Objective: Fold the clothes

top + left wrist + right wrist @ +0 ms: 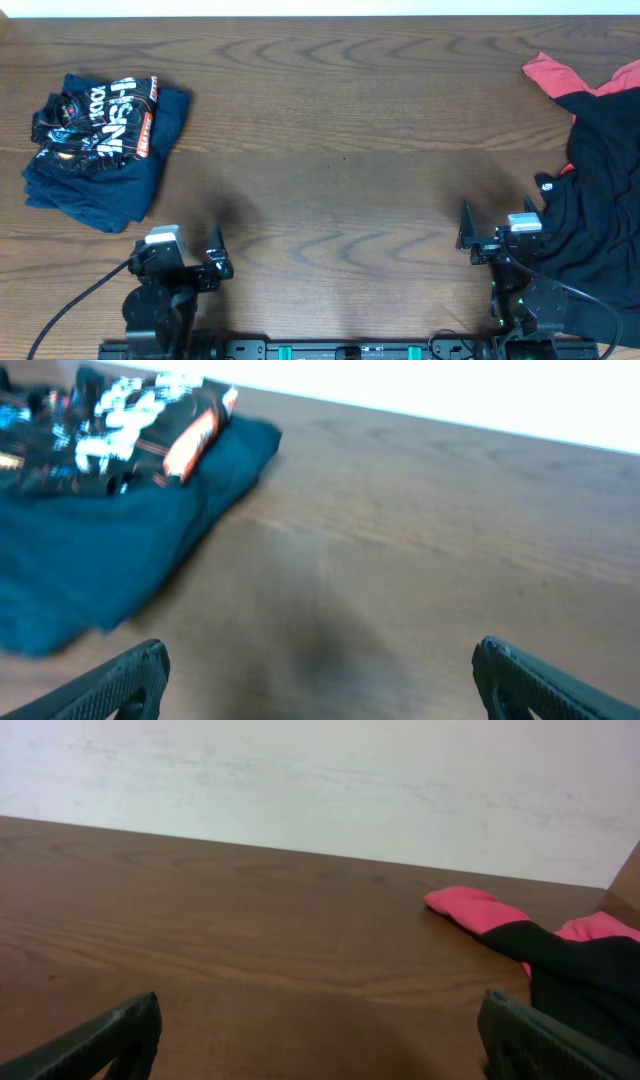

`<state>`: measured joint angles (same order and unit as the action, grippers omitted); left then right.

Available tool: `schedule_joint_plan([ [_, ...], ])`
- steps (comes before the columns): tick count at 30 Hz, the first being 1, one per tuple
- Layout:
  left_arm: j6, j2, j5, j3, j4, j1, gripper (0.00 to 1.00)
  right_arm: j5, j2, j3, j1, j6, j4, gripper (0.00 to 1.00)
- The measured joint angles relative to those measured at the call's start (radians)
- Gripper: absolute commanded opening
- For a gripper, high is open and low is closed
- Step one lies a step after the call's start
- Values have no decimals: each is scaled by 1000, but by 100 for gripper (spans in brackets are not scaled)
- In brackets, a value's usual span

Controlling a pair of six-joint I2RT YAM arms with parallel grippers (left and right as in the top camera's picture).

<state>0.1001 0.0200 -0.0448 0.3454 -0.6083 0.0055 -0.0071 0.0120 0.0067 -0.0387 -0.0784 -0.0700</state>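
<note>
A folded stack of clothes lies at the table's far left: a black jersey with white-orange lettering [100, 125] on top of a navy garment [110, 190]. It also shows in the left wrist view [130, 420]. An unfolded pile lies at the right edge: a plain black garment [600, 200] over a red one [560, 75]; the right wrist view shows the red one [470, 910] and the black one [585, 970]. My left gripper [200, 262] is open and empty near the front edge, below the stack. My right gripper [490, 240] is open and empty, just left of the black garment.
The brown wooden table [340, 140] spans the view, with a white wall [300, 780] behind its far edge. Both arm bases sit at the front edge. A cable [70, 310] runs from the left arm toward the front left.
</note>
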Motion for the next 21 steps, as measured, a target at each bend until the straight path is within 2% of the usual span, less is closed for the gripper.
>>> schedule_joint_plan([
  [14,-92,-10,0,-310,564,0,98,0,0,0,0,0,0,99],
  [21,-106,-10,0,-323,576,0,98,0,0,0,0,0,0,99],
])
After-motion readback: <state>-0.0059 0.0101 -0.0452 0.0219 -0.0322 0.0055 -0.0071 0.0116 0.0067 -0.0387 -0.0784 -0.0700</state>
